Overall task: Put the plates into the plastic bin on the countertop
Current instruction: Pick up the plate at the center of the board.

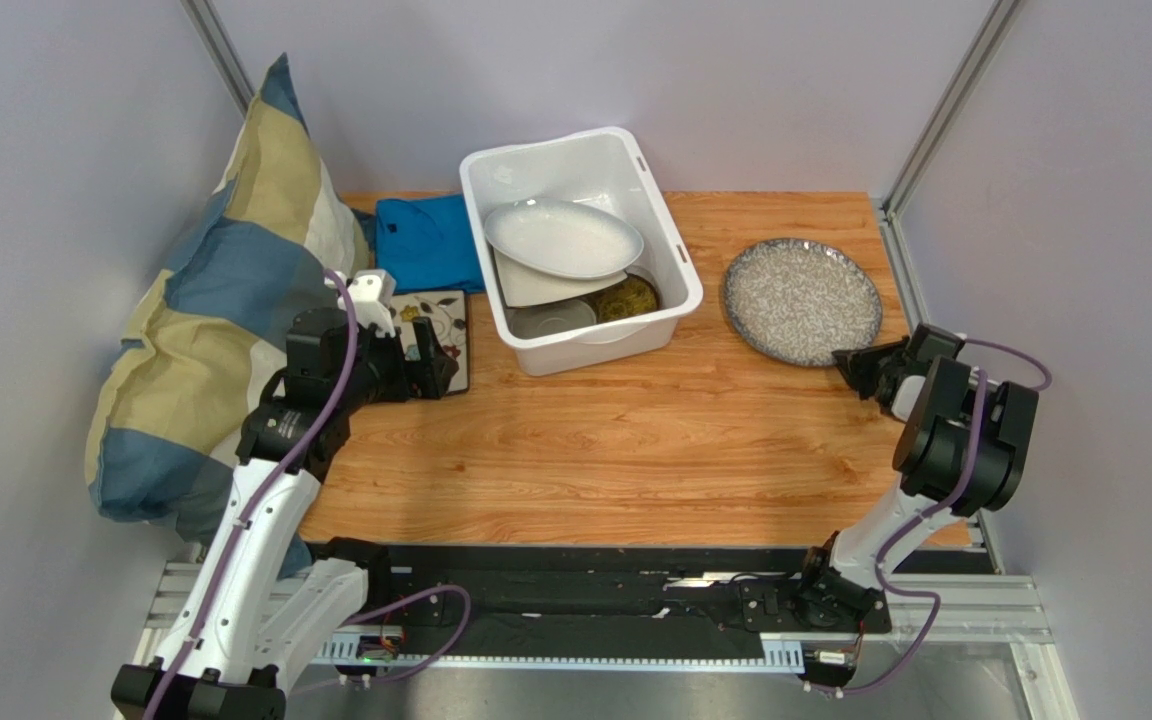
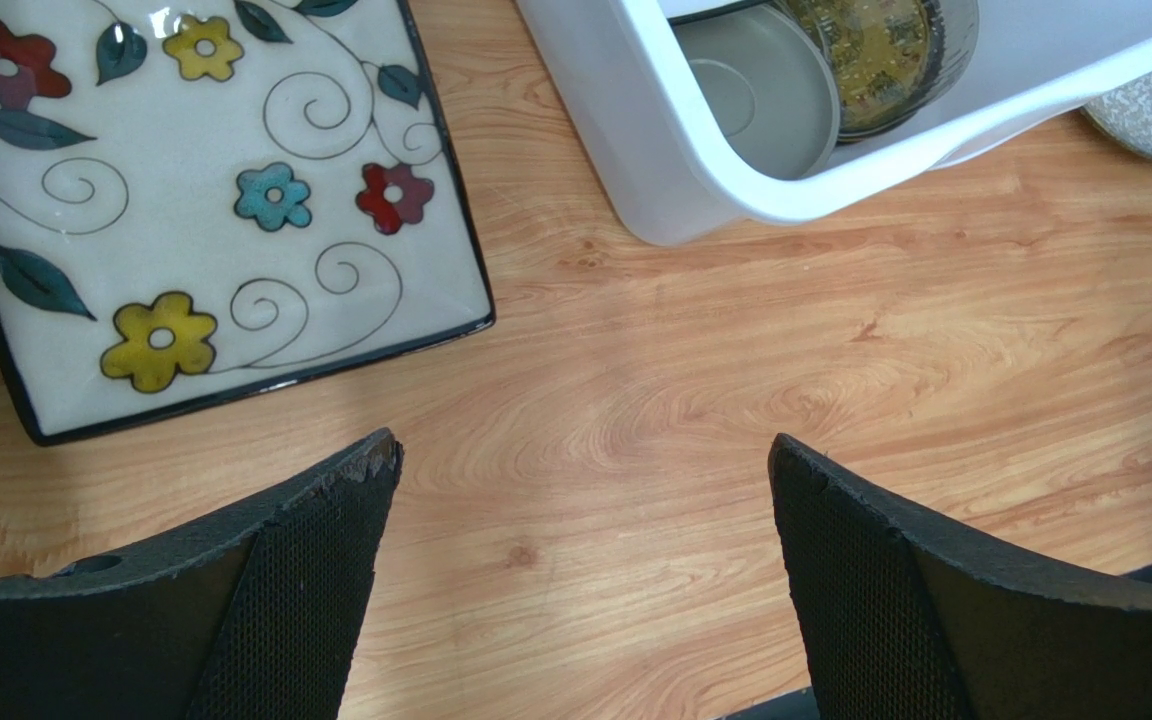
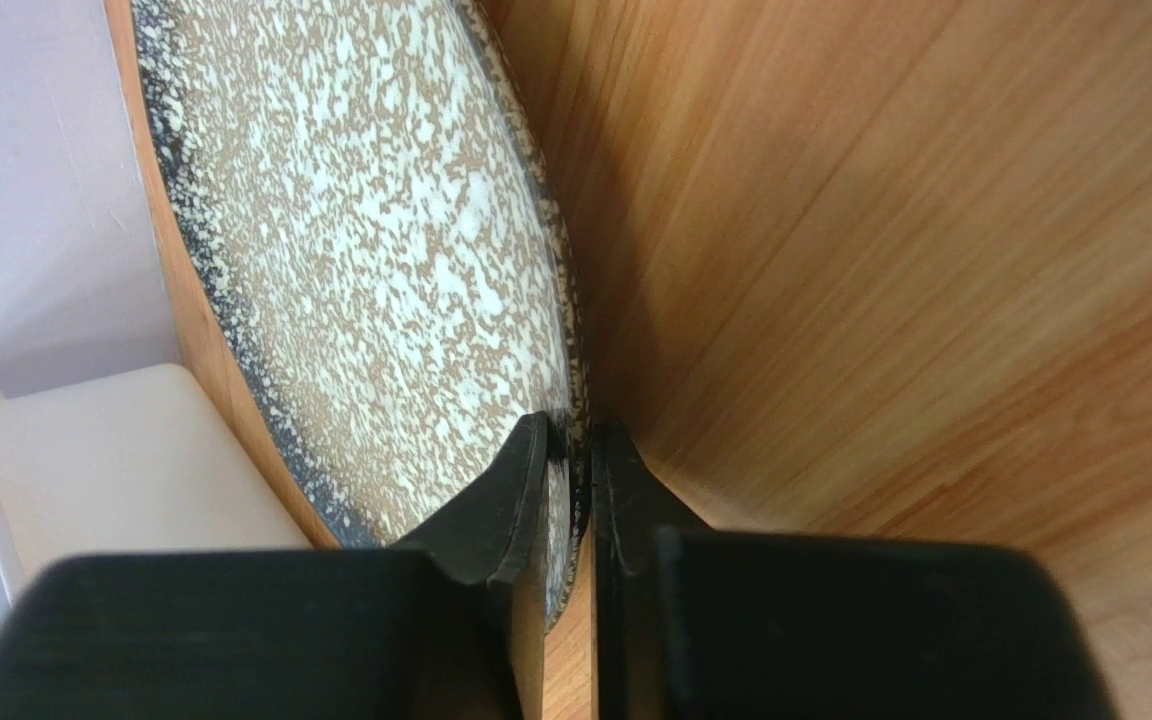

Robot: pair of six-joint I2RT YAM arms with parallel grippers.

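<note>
The rim of the round grey-speckled plate (image 1: 803, 300), frame right, is being pinched by right fingers (image 3: 507, 507); left fingers (image 2: 297, 585) are being held apart.

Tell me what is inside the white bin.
The bin holds a white oval platter on top, a small grey plate and a dark patterned plate. The platter hides what lies under it.
</note>
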